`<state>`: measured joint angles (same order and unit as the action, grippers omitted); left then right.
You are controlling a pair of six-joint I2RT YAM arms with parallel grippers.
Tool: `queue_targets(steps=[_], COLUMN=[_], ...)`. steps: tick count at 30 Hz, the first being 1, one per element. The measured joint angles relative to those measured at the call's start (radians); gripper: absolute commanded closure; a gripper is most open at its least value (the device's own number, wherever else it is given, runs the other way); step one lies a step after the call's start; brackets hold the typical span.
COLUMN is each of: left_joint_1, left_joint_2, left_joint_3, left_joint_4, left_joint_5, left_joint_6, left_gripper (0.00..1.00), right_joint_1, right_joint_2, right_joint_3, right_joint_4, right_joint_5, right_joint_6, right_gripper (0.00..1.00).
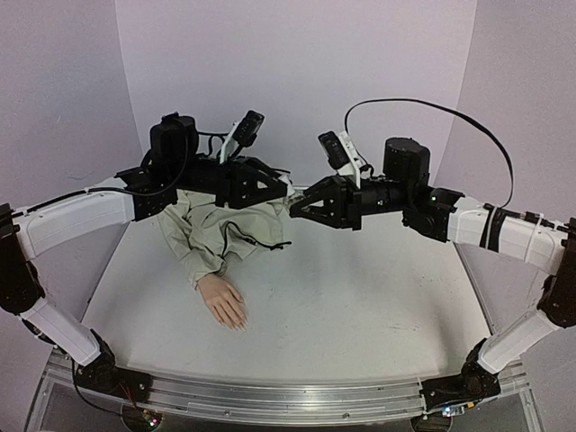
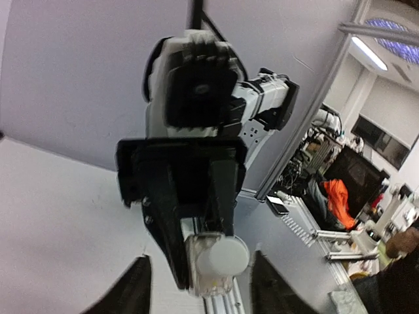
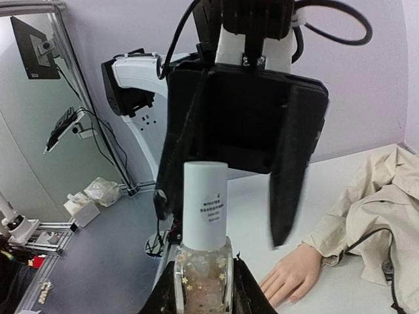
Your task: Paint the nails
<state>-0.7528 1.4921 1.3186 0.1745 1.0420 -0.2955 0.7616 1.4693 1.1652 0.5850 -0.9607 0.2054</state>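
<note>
Between my right jaws sits a small clear glass bottle [image 3: 203, 280], gripped tight by its body. Pale glitter flakes fill the glass. Its smooth white cylindrical cap [image 3: 205, 208] carries a small printed label and points straight away from these jaws, toward my left ones.

Just past the cap, my left jaws stand apart. Their black, wedge-shaped fingers [image 2: 133, 291] flank the cap, which faces that wrist camera end-on as a round white disc. I cannot tell whether either finger touches it.

Below both sets of jaws, off toward my left arm's side and nearer my bases, a flesh-pink mannequin hand [image 1: 223, 301] lies flat and palm down on the tabletop [image 1: 360, 306]. Its skin looks smooth and matte. Its long axis runs from the cuff toward the near edge, and the fingers are slightly spread and aimed at my bases. The nails [image 3: 267, 286] tip those fingers, and they are too small for me to make out any colour or finish.

Behind the wrist, directly under my left jaws, a beige jacket sleeve [image 1: 211, 229] lies crumpled in soft folds. A thin black cable [image 3: 380, 255] trails over the cloth.

The tabletop is plain, matte white, with a metal rail [image 1: 270, 398] along its near edge. Pale lilac walls [image 1: 297, 63] curve around the far side. Past the tabletop's edge, my wrist cameras catch a cluttered workshop with metal framing and a dark monitor [image 3: 29, 40].
</note>
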Motion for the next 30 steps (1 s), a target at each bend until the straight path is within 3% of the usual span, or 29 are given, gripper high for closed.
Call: queue_targets(steps=[4,12,20,23,30], left_joint_1=[0.047,0.057,0.034,0.014,-0.014], left_joint_2=[-0.042,-0.114,-0.087,-0.048,-0.030], left_joint_3=[-0.075,-0.121,-0.096,-0.059,-0.053], left_joint_4=[-0.021,-0.043,-0.048,-0.051,-0.052], left_joint_5=[-0.075,-0.312,-0.568,-0.619,-0.735], left_joint_6=[-0.066,-0.218,-0.336,-0.340,-0.351], left_gripper=[0.18,0.18,0.23,0.27,0.46], right_joint_1=[-0.001,0.003,0.111,0.164,0.248], right_joint_2=[-0.037,-0.056,0.030,0.083,0.134], right_joint_3=[-0.039,-0.054,-0.008,0.031,0.078], right_joint_4=[-0.003,-0.010,-0.019,-0.032,-0.042], right_joint_5=[0.143,0.591,1.025,1.121,1.255], right_joint_6=[-0.055,-0.131,-0.198,-0.238,-0.306], right_gripper=[1.00,1.00,1.00,1.00,1.00])
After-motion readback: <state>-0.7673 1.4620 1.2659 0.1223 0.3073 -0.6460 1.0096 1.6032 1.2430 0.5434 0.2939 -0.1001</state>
